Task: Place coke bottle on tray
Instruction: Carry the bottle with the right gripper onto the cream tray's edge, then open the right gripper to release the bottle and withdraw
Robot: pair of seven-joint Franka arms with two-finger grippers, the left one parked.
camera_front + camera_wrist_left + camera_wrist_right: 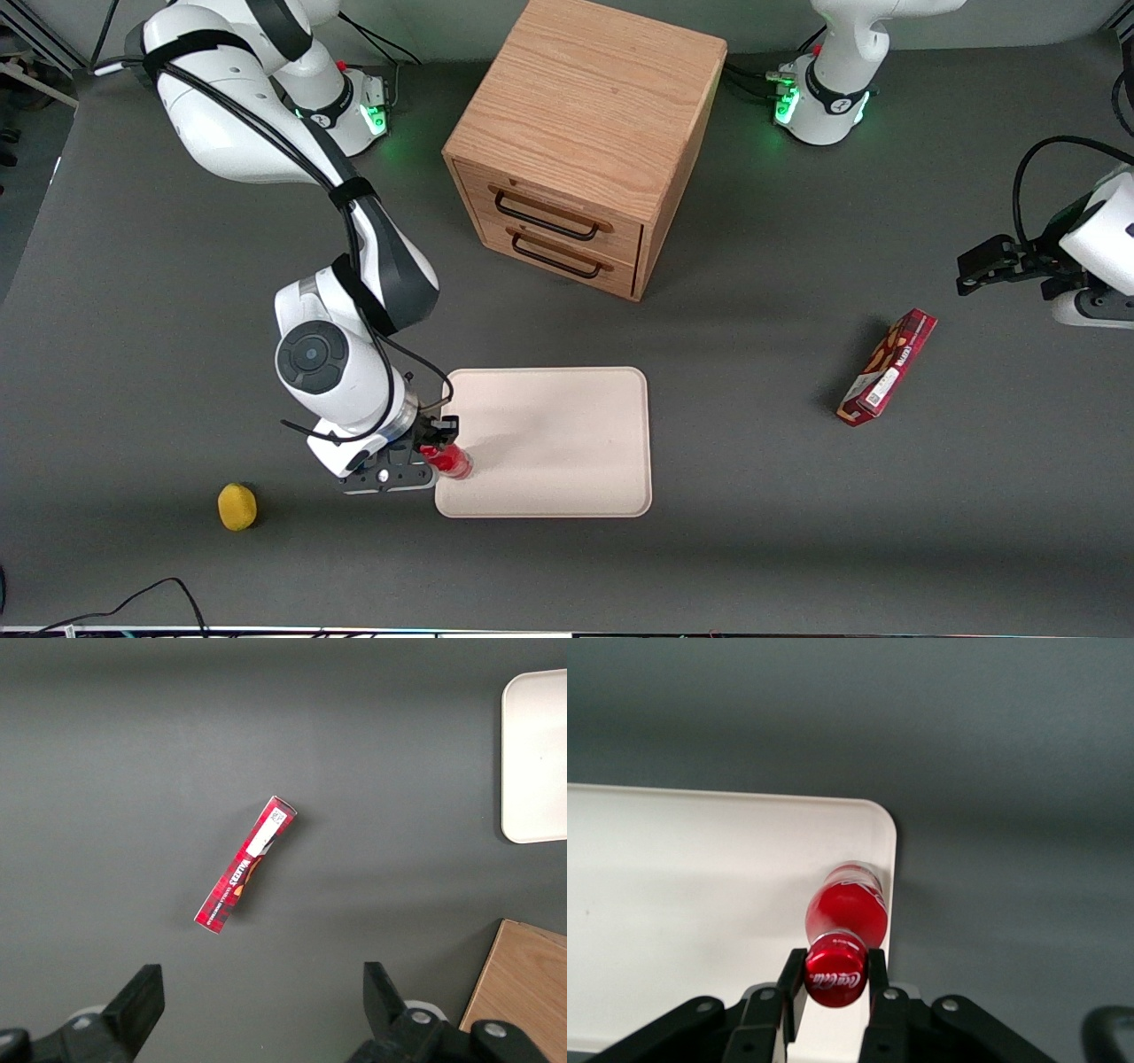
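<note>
Jaws: closed narrow on the red cap, one finger on each side of it, as the right wrist view shows.
Gripper: the gripper (pixel 836 983) sits at the tray's edge toward the working arm's end of the table, near the tray corner closest to the front camera; in the front view the gripper (pixel 438 443) hangs under the white wrist.
Coke bottle: the coke bottle (pixel 844 914) is upright, held by its cap, its body over the tray just inside the rim; whether its base touches the tray surface cannot be told. In the front view the coke bottle (pixel 449 460) shows as a small red shape at the tray edge.
Tray: the tray (pixel 567 443) lies flat on the grey table, nearer the front camera than the cabinet; its rounded corner and low rim (pixel 888 859) run just beside the bottle.
Cabinet: the wooden drawer cabinet (pixel 580 133) stands with two dark-handled drawers facing the tray.
Yellow object: a small yellow object (pixel 236 507) lies near the gripper, toward the working arm's end of the table.
Snack box: the red snack box (pixel 888 367) lies well apart from the tray, toward the parked arm's end of the table.
</note>
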